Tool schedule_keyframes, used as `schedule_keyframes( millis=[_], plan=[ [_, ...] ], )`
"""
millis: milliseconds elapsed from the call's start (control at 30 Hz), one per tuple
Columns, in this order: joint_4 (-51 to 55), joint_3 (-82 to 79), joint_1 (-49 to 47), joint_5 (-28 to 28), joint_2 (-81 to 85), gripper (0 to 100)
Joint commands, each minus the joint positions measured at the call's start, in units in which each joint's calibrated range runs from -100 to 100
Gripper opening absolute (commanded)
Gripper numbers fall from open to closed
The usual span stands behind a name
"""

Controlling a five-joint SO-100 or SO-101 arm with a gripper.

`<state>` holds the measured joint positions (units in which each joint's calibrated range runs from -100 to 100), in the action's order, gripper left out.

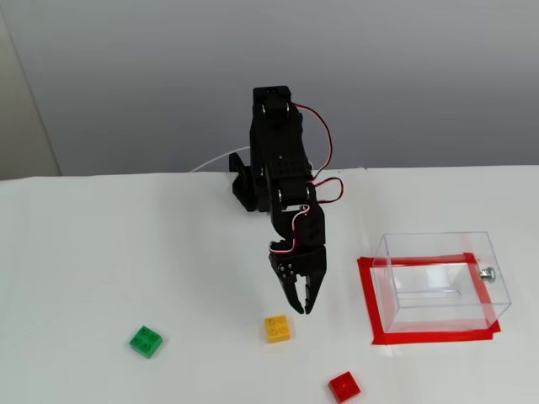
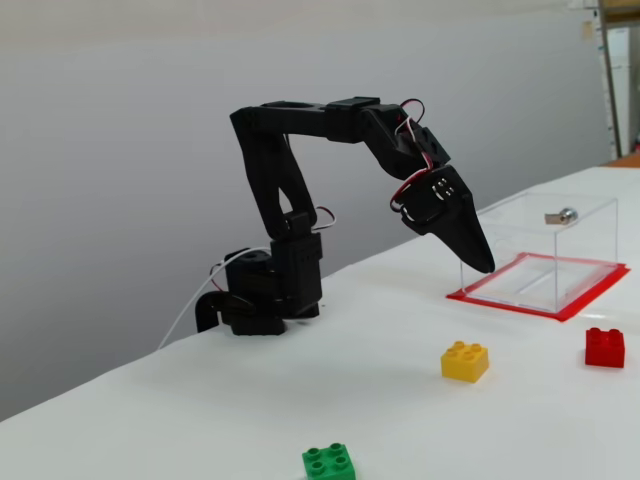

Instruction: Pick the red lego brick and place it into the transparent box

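Gripper (image 1: 303, 308) (image 2: 486, 268) clenched and empty, raised above table, yellow brick (image 1: 277, 328) just beside, red lego brick (image 1: 344, 386) (image 2: 604, 347) untouched, transparent box (image 1: 493, 269) on red tape outline (image 1: 367, 295).

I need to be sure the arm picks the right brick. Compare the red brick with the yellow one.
The red brick is bright red; the yellow brick is yellow. In the fixed view facing the arm, the yellow one lies almost under the fingers, while the red one sits further from them, nearer the camera and closer to the box. Both are small, square, four-studded, and lie untouched on the table.
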<state>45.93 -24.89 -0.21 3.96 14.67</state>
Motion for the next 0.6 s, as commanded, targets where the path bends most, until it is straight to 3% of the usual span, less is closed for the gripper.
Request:
schedule_keyframes(
  millis=[0, 567],
  plan=[
    [0.1, 4.4, -1.2, 1.6, -2.2, 2],
    [0.0, 23.3, -7.1, 3.6, -20.3, 2]
  ],
)
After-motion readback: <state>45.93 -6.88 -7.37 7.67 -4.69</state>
